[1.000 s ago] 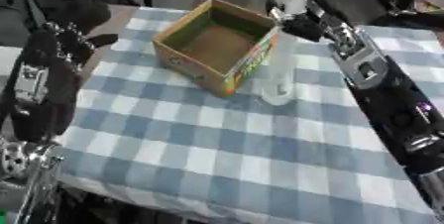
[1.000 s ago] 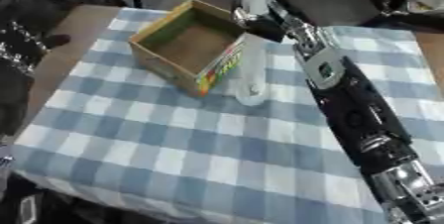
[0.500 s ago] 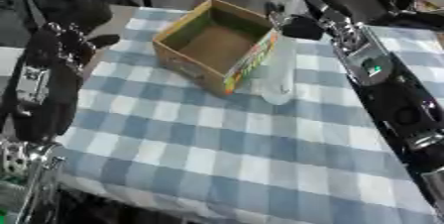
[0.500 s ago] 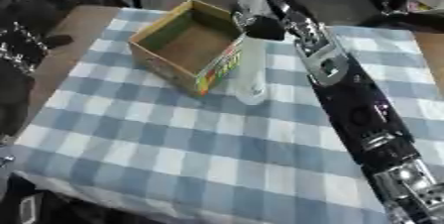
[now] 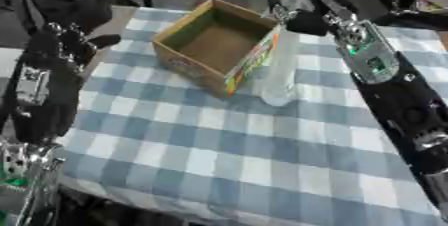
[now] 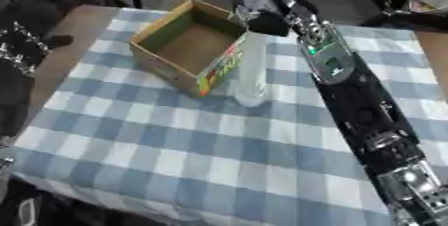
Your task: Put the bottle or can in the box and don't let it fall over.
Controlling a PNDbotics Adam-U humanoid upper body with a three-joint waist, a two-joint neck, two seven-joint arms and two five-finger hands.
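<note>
A clear bottle (image 5: 278,77) stands upright at frame centre, just right of the open box (image 5: 217,45); whether the right hand's (image 5: 302,20) fingers are spread or curled, I cannot tell.

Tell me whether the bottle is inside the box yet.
Not yet. The clear bottle stands upright on the checked tablecloth, just beside the open cardboard box, whose bottom shows bare. The right hand is at its top.

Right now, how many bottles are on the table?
1. A clear bottle stands upright on the checked cloth, just right of the open box, outside it. The box looks empty. The right hand is near the bottle's top; nothing else bottle-like shows.
</note>
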